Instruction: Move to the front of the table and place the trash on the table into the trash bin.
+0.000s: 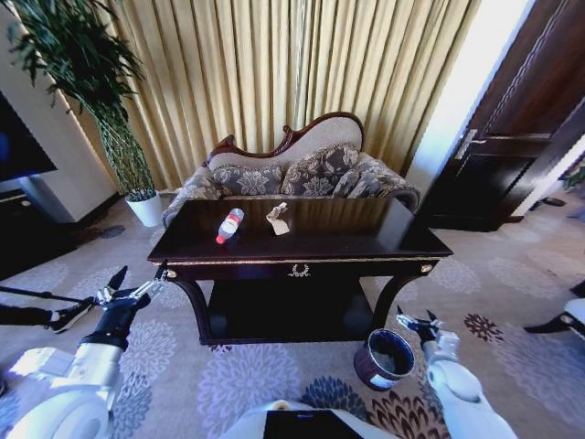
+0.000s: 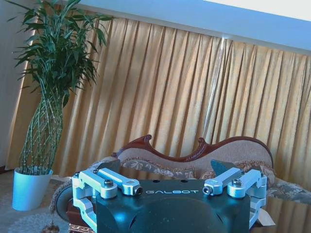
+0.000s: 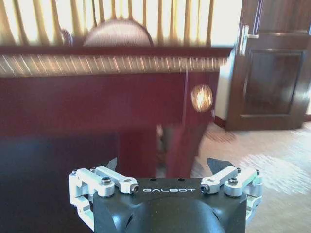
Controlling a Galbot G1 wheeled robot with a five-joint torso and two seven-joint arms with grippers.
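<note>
The table (image 1: 302, 240) is seen in the middle of the head view, with the robot already facing its front edge. The trash is found on the tabletop, left of centre: a bottle (image 1: 229, 225) and, just beside it to the right, a crumpled paper (image 1: 278, 218). The two are near each other but apart. The bottle lies on its side, its long axis running from upper right to lower left in the frame, and its red end is pointed toward the lower left, toward the robot's left side. The trash bin (image 1: 383, 359) stands on the carpet at lower right of the frame, beside the table's front right leg.

The left gripper (image 1: 135, 285) is held at lower left of the head view, slightly above tabletop level and just off the table's left front corner; its fingers are spread apart and nothing is held. The right gripper (image 1: 416, 323) is held low at lower right, just beside the bin's rim, also spread and empty. In the right wrist view the table's front edge and leg are faced from below.

The bottle lies up and to the right of the left gripper, which is judged the nearer arm; the right gripper is nearer the bin.
</note>
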